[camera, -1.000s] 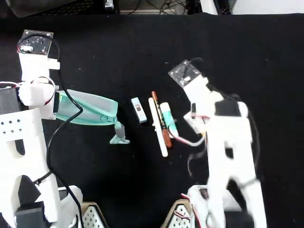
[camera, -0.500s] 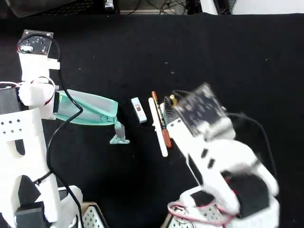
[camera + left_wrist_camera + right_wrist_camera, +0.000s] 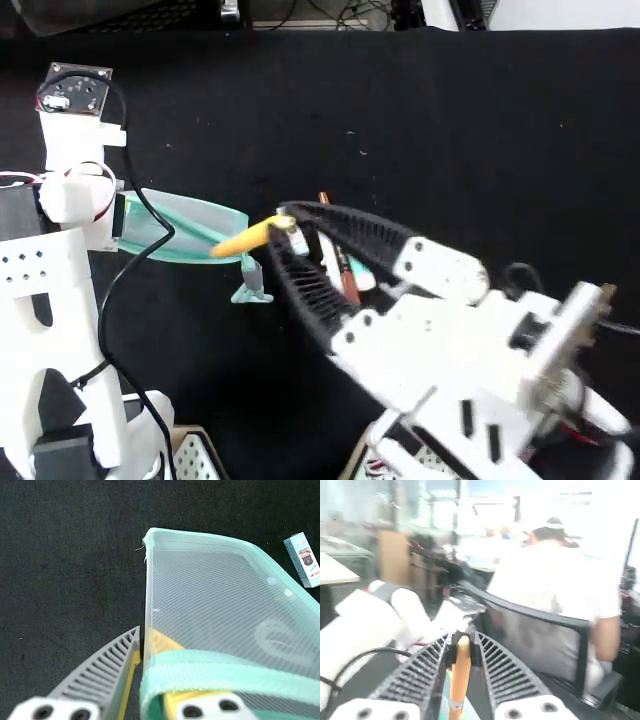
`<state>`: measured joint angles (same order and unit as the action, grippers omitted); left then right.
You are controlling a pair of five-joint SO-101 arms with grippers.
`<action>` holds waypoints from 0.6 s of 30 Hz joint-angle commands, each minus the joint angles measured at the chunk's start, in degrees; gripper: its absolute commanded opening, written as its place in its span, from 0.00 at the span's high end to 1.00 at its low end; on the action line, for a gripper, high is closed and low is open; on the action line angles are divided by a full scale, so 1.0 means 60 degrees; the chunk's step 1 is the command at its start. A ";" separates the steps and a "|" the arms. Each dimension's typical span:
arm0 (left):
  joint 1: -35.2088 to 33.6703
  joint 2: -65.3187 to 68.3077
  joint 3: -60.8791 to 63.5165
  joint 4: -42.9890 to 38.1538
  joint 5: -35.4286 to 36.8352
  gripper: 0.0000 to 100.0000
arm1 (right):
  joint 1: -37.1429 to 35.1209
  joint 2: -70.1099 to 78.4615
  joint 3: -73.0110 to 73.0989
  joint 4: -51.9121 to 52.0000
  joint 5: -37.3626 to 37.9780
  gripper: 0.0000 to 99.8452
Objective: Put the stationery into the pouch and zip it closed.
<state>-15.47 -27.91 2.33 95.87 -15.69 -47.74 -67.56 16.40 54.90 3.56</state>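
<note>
Overhead, the green mesh pouch (image 3: 195, 232) lies at 9 o'clock on the black table (image 3: 480, 120). My left wrist camera adds the left gripper (image 3: 147, 637) clenched on the pouch's banded edge, and a small box (image 3: 306, 560) near its far corner. Farther right, the right gripper (image 3: 283, 228) grasps a yellow pen (image 3: 243, 240), its tip over the pouch's end. Loose pens (image 3: 343, 268) lie at the gripper's 4 o'clock. The right wrist camera shows both fingers (image 3: 432, 662) pinching the pen.
</note>
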 commanded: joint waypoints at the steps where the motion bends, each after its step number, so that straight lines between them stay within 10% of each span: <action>1: 0.0022 -0.0073 -0.0095 0.0176 0.0117 0.97 | -0.0322 0.0037 0.0799 -0.1114 -0.0103 0.99; 18: 0.0022 -0.0073 -0.0168 0.0527 0.0117 0.97 | -0.0352 0.0066 0.5590 -0.4615 0.1084 0.99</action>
<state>-15.47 -27.91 2.33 98.68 -15.43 -49.23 -66.86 46.81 29.41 6.73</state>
